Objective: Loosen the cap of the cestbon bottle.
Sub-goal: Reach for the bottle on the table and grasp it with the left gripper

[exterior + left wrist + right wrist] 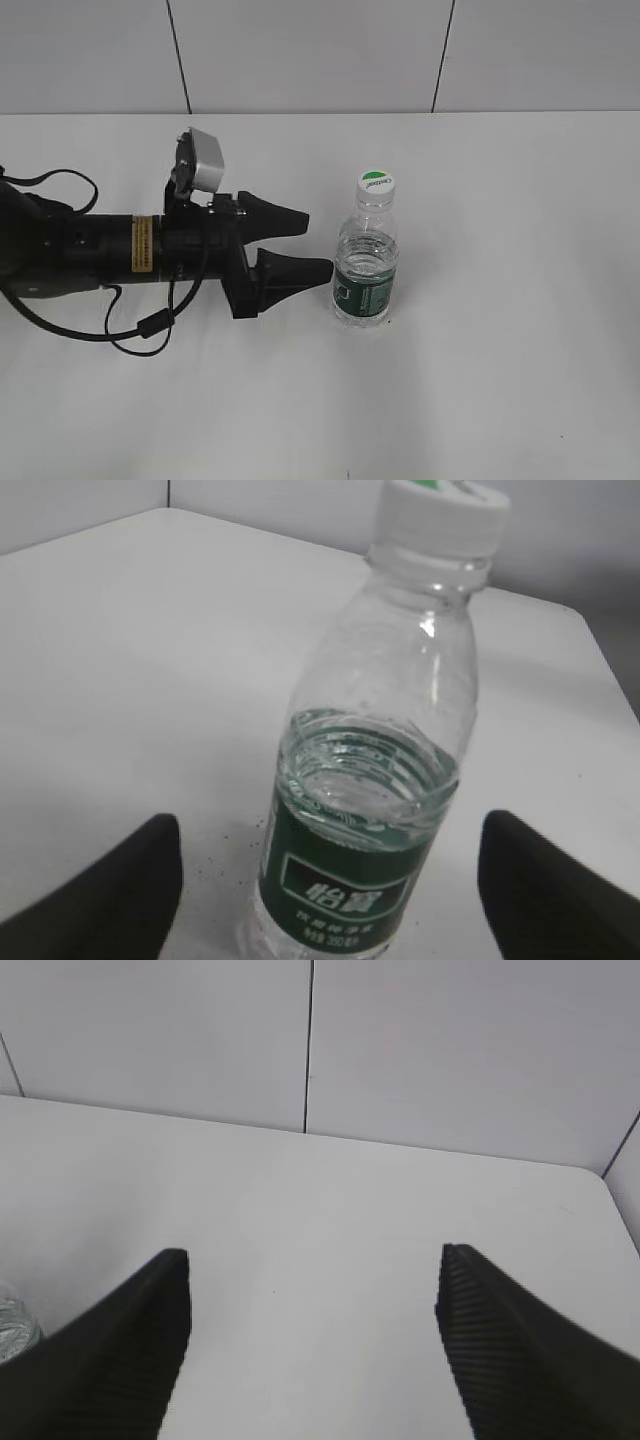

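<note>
The cestbon bottle stands upright on the white table, clear and ribbed, with a dark green label band. Its white cap with a green top half sits on the neck. My left gripper is open, its black fingertips just left of the bottle, apart from it. In the left wrist view the bottle stands between the two open fingers, and the cap is at the top. My right gripper is open and empty over bare table; it does not show in the exterior view. A sliver of the bottle shows at the left edge.
The white table meets a tiled wall at the back. Black cables of the left arm hang in loops at the left. In the right wrist view the table's far right corner is visible.
</note>
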Action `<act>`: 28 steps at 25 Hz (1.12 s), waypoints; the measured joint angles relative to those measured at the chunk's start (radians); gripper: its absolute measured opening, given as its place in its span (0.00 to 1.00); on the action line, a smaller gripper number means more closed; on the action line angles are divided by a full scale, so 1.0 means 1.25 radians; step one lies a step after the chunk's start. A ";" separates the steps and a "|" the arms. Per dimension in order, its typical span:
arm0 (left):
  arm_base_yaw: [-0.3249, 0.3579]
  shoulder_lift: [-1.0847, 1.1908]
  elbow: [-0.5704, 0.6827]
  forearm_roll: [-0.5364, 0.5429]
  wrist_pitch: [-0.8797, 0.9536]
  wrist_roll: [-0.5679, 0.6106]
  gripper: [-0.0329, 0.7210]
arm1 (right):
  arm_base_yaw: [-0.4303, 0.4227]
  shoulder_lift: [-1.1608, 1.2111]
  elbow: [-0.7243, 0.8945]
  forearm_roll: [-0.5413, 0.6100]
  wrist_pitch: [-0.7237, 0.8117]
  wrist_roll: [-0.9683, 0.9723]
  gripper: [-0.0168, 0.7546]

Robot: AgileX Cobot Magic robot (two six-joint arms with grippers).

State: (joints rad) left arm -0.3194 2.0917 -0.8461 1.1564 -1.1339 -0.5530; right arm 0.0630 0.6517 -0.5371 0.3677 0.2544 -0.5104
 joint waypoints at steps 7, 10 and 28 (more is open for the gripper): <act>-0.015 0.045 -0.046 0.022 -0.024 0.000 0.77 | 0.000 0.000 0.000 0.002 -0.001 -0.002 0.78; -0.030 0.073 -0.075 0.025 -0.024 0.000 0.77 | 0.000 0.000 0.000 0.002 -0.002 -0.002 0.78; -0.091 0.176 -0.206 0.026 -0.031 0.000 0.77 | 0.000 0.000 0.000 0.003 -0.017 -0.003 0.78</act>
State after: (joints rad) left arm -0.4326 2.3117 -1.1033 1.1889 -1.1724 -0.5530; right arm 0.0630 0.6517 -0.5371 0.3718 0.2326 -0.5143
